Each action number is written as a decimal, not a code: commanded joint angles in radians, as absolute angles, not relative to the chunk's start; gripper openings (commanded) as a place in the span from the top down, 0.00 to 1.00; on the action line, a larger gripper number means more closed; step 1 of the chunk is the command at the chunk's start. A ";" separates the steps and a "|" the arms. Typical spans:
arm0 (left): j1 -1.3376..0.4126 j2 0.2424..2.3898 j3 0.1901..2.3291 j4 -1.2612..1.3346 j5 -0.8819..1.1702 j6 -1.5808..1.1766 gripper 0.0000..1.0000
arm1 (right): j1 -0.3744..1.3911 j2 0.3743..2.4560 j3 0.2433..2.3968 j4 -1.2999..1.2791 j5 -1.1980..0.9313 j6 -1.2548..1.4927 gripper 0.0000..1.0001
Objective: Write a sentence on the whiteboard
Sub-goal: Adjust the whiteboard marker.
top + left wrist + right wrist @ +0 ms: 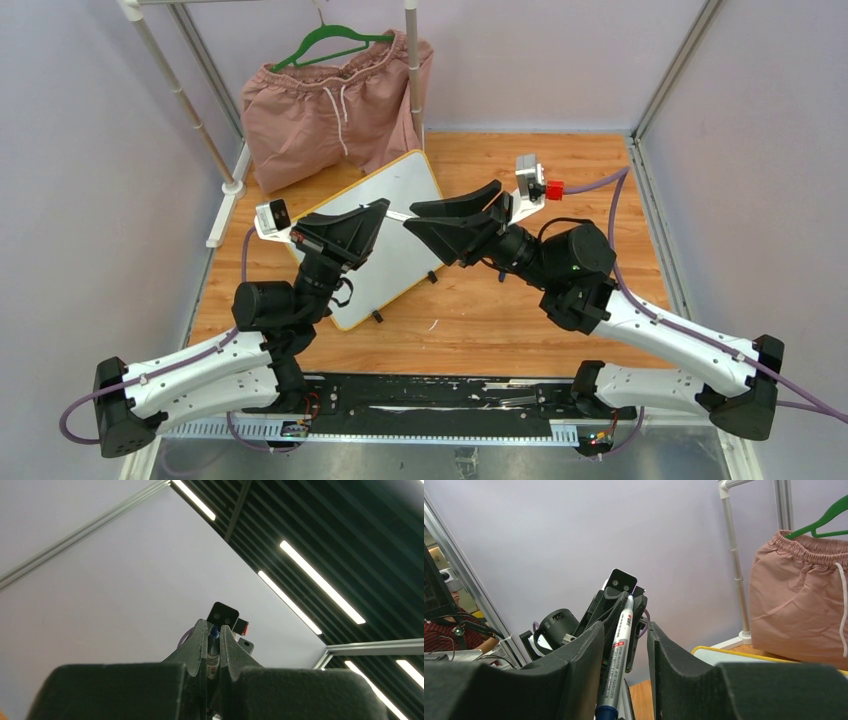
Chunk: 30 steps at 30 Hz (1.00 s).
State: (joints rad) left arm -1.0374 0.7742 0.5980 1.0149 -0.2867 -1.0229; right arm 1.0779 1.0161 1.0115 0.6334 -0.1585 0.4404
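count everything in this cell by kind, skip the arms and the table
whiteboard: 1
marker: 1
pink shorts: 1
green hanger: 1
white clothes rack: 1
total: 5

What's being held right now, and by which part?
The left gripper pinches a pale, blue-ended marker pen by one end; the right gripper stands open around it.
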 commanded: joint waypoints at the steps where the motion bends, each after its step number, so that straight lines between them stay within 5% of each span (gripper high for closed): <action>1: -1.043 0.767 0.595 1.017 -0.321 -1.032 1.00 | 1.084 1.023 1.062 0.646 -0.175 0.422 0.59; 15: -1.043 0.779 0.598 1.011 -0.326 -1.054 1.00 | 1.084 1.067 1.151 0.502 -0.196 0.424 0.63; 24: -1.043 0.763 0.596 1.010 -0.344 -1.033 1.00 | 1.084 1.063 1.143 0.491 -0.177 0.434 0.53; 30: -1.043 0.769 0.597 1.011 -0.341 -1.038 1.00 | 1.085 1.070 1.148 0.493 -0.180 0.436 0.64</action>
